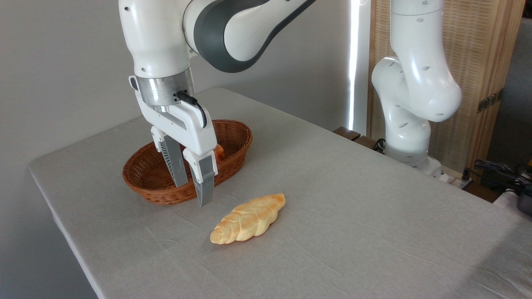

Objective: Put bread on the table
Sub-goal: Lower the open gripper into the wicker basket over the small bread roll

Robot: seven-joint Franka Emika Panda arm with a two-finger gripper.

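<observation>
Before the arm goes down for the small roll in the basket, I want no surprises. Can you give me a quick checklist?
1. Gripper open, nothing held: ok.
2. Bread in the wicker basket: ok, though mostly hidden behind the gripper.
3. Gripper lined up over the bread: cannot tell.
4. Fingers clear of the basket rim: cannot tell.
5. Bare table to set it down on: ok.
6. Braided loaf outside the basket: ok.
</observation>
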